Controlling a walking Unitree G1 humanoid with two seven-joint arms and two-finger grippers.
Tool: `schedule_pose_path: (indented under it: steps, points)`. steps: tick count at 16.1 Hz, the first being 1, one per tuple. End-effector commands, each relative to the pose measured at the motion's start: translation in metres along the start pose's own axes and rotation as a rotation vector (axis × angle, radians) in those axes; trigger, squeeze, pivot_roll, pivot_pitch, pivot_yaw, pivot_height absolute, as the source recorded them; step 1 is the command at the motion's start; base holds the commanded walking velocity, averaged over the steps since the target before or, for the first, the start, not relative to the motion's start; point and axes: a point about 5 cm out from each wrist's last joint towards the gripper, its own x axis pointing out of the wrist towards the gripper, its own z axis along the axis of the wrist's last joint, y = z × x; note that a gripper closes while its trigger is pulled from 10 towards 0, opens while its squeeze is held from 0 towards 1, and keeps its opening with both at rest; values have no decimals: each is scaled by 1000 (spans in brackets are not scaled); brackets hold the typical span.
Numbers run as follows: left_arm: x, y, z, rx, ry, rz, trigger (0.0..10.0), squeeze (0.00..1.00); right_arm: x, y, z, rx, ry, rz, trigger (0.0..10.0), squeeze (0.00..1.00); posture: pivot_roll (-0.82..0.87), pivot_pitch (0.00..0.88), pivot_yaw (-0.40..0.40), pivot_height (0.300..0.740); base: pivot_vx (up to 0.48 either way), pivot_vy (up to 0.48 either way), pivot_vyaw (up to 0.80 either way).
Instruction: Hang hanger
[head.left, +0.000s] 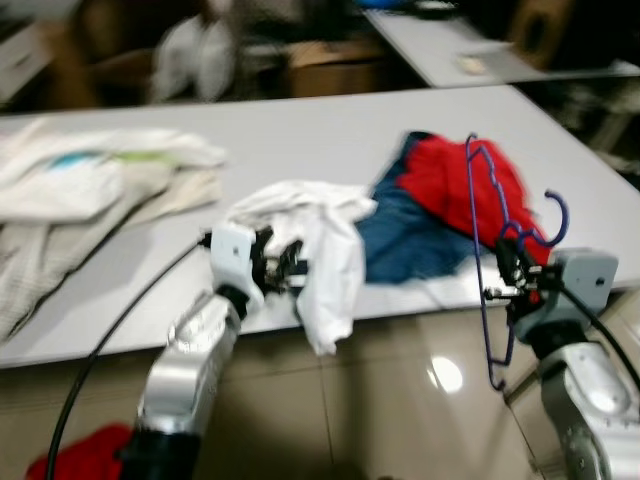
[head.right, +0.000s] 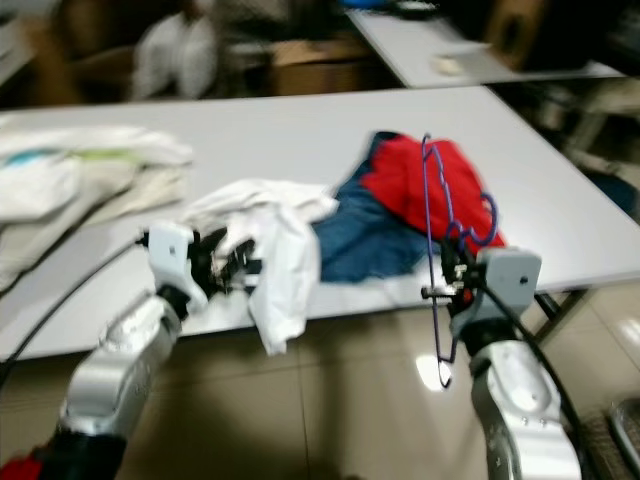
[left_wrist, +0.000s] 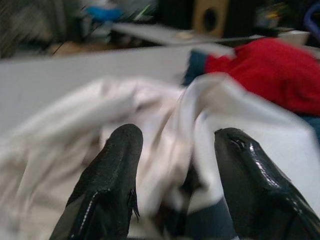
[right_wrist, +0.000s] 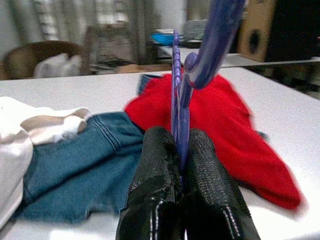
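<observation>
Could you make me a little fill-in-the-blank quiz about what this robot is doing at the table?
1. The right gripper is shut on a ____ hanger.
2. The left gripper's fingers are spread around a ____ garment.
3. The red garment lies partly on top of blue ____.
4. The clothes lie on a ____ table.

Missing words: purple; white; jeans; white

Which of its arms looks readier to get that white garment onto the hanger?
Probably the left. The left gripper sits open right at the white garment on the table edge, while the right gripper is shut on the purple hanger, holding it upright.
</observation>
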Motion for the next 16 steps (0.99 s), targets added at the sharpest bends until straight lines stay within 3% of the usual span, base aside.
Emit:
schedule_pose_path:
  steps: [1, 3, 4, 6, 9, 10, 11, 13, 16]
  points:
    - [-2, 5, -4, 34, 20, 26, 10000, 0, -1, 8, 4, -6, -14, 14, 10000, 0, -251, 0, 0, 740, 0, -480, -800]
    - [-1, 4, -7, 14, 42, 20, 10000, 0, -1, 8, 4, 1, -13, -5, 10000, 0, -251, 0, 3, 740, 0, -480, -800]
    - [-1, 3, -10, -52, 58, 14, 10000, 0, -1, 7, 4, 2, -14, -15, 10000, 0, -251, 0, 3, 740, 0, 0, -800]
    - [-2, 3, -8, -37, 42, 9, 10000, 0, -2, 5, 5, 10, -22, -25, 10000, 0, -250, 0, 2, 740, 0, 448, -400]
    - [-3, 9, -11, -29, 54, 59, 10000, 0, -1, 4, 5, 0, -20, -13, 10000, 0, -243, 0, -2, 740, 0, 0, 0]
    - [-5, 11, -10, -47, 39, 53, 10000, 604, 0, 4, 5, -10, -14, 0, 10000, 0, -241, 0, -2, 740, 0, 0, 0]
    - [-8, 12, -4, -84, -11, 36, 10000, 1000, 0, 1, 5, -16, -10, 6, 10000, 0, -241, 0, -2, 740, 0, 0, 0]
    - [-11, 15, -1, -63, -19, 36, 10000, 1000, 1, -4, 5, -23, -7, 10, 10000, 0, -221, 0, -5, 740, 0, 0, 0]
    - [-14, 16, -8, 12, 52, 14, 10000, 1000, 2, -7, -3, -49, 49, 71, 10000, 0, -207, 0, -11, 740, 0, 0, 0]
